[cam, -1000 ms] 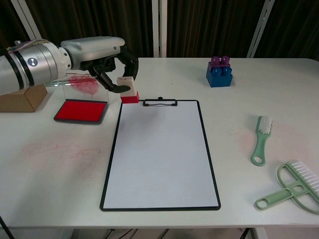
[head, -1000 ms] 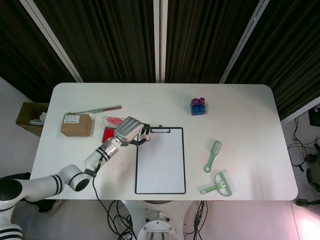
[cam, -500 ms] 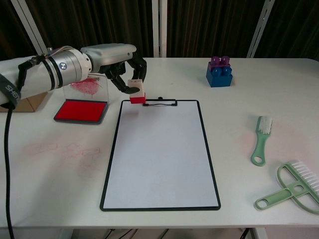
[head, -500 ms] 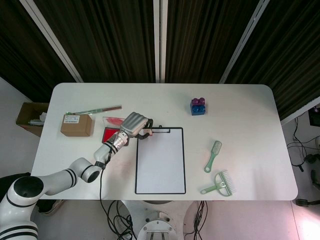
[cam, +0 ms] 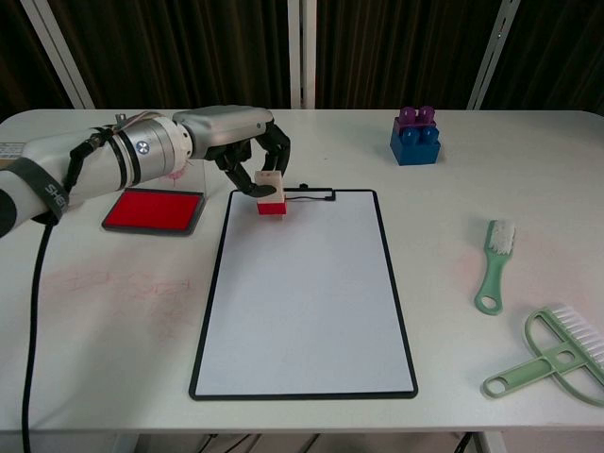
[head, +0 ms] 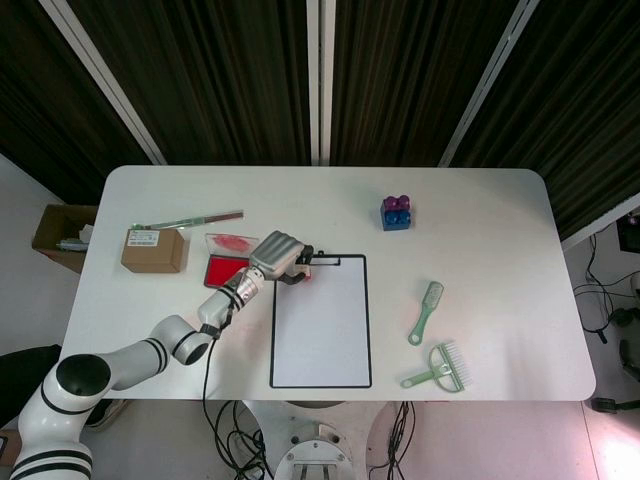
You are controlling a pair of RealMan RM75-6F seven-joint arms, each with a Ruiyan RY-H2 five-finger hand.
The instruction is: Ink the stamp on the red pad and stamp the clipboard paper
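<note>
My left hand pinches a small stamp with a pale top and a red base. It holds the stamp over the top left corner of the clipboard paper, beside the metal clip; I cannot tell whether the stamp touches the paper. The red ink pad lies open on the table to the left of the clipboard, with its clear lid standing behind it. My right hand is not in view.
A cardboard box and a thin green-and-red strip lie far left. A blue and purple block stands at the back right. Two green brushes lie right of the clipboard. Faint red smears mark the table at front left.
My left hand has carried the stamp to the right, from beside the ink pad to over the clipboard's top left corner.
</note>
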